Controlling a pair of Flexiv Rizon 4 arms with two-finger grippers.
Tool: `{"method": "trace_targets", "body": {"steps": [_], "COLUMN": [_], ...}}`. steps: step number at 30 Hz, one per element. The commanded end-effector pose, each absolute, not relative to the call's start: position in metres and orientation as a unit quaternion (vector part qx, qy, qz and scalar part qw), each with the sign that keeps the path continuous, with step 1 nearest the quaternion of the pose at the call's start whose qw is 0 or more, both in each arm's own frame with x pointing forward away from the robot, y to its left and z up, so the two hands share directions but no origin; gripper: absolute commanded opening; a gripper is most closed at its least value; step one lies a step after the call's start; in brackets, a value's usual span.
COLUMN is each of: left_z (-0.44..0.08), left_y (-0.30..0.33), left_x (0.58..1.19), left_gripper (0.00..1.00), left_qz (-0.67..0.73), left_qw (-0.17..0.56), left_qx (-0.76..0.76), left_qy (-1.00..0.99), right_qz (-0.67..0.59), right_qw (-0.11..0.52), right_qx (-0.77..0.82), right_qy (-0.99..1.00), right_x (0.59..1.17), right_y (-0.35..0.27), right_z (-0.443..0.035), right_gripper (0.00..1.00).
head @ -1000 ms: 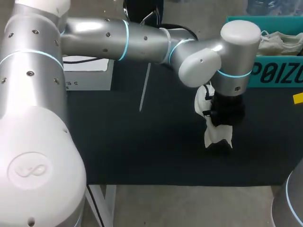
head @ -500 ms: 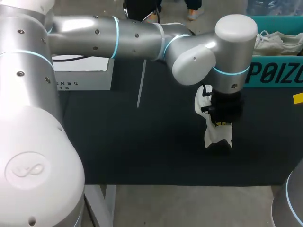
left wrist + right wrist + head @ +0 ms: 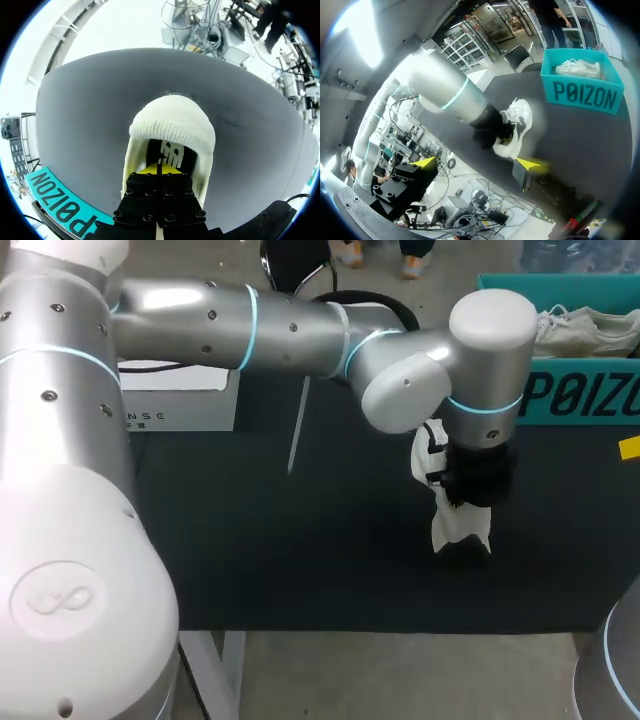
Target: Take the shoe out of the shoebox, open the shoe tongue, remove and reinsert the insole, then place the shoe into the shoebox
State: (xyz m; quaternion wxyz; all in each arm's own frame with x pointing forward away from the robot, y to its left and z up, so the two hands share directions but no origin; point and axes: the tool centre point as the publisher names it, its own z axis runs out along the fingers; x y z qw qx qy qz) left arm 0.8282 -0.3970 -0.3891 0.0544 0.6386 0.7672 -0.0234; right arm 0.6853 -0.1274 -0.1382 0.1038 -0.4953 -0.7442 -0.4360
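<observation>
Well, from overhead the left arm [image 3: 300, 335] comes in at nine o'clock and reaches past the middle of the dark tabletop [image 3: 300, 560]. The left pincer [image 3: 465, 508] points straight down into a white shoe [image 3: 455, 530], which stands on the tabletop toward four o'clock of centre. The teal shoebox [image 3: 585, 395] sits at about two o'clock of that shoe, near it but apart, with a second shoe [image 3: 590, 330] lying inside. A white box [image 3: 180, 405] rests out at ten o'clock.

Looking along the left pincer [image 3: 159, 170], its yellow tips are down inside the shoe's mouth, clenched almost together with only a thin dark seam between them. I cannot tell whether anything is pinched there. The rounded white heel [image 3: 172, 122] lies dead ahead at twelve o'clock of the tips, and the dark insole [image 3: 172, 152] shows just beyond them.

From the right wrist, the right pincer [image 3: 477, 162] hangs released, its two yellow tips well apart and holding nothing. Ahead of it stands the shoe [image 3: 517, 127] with the left arm [image 3: 450, 90] planted in it. The shoebox [image 3: 582, 90] is farther off, beyond the shoe.
</observation>
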Motion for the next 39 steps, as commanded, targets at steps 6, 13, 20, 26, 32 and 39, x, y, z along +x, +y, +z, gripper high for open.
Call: {"method": "trace_targets", "body": {"steps": [6,13,20,26,32,39], "left_z": [-0.344,-0.355,-0.364,-0.359,-0.351,-0.349], "left_y": [-0.386,-0.386,-0.388,-0.394,-0.394,-0.390], "left_x": [0.840,0.853,0.858,0.855,0.851,0.848], "left_gripper": [0.00,0.00,1.00,1.00,1.00,1.00], "left_qz": [0.004,0.018,0.024,0.022,0.023,0.018], "left_qw": [0.081,0.093,0.101,0.111,0.116,0.114], "left_qx": [0.641,0.643,0.641,0.646,0.650,0.650], "left_qy": [0.763,0.760,0.760,0.755,0.751,0.751], "right_qz": [-0.439,-0.439,-0.439,-0.439,-0.439,-0.439], "right_qw": [0.095,0.095,0.095,0.095,0.095,0.095], "right_qx": [-0.499,-0.499,-0.499,-0.499,-0.499,-0.499], "right_qy": [-0.741,-0.741,-0.741,-0.741,-0.741,-0.741], "right_x": [0.673,0.673,0.673,0.673,0.673,0.673], "right_y": [-0.127,-0.127,-0.127,-0.127,-0.127,-0.127], "right_z": [-0.138,-0.138,-0.138,-0.138,-0.138,-0.138], "right_gripper": [1.00,1.00,1.00,1.00,1.00,1.00]}}
